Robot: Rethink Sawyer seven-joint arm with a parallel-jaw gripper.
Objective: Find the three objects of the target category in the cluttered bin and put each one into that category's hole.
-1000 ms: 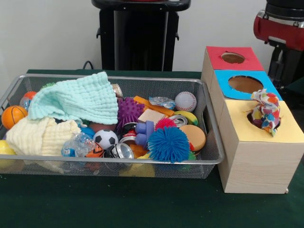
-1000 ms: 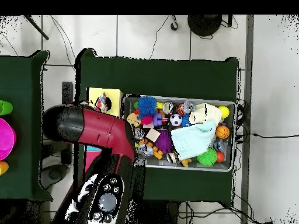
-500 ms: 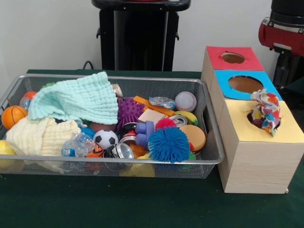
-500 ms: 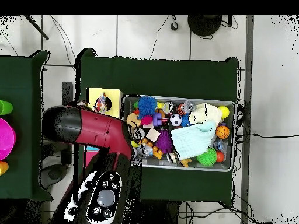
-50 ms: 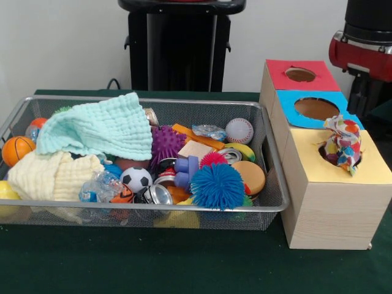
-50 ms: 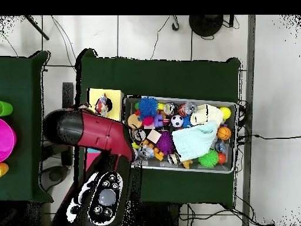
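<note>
Front view, near to far. Blue spiky ball (image 5: 217,185) sits lower centre, at the wire bin's (image 5: 184,215) front rim, w/ a soccer ball (image 5: 135,178) to its left. Cream cloth (image 5: 52,174) lies at lower left, mint cloth (image 5: 101,127) heaped above it. Purple spiky ball (image 5: 165,143) and baseball (image 5: 239,130) are further back.

At right, a patterned cloth (image 5: 342,144) is stuffed in the yellow hole of the box (image 5: 327,202); blue and red holes lie behind.

Red arm (image 5: 360,54) shows upper right. Gripper: can't tell, probably hidden under the arm (image 6: 94,132) in overhead view.
</note>
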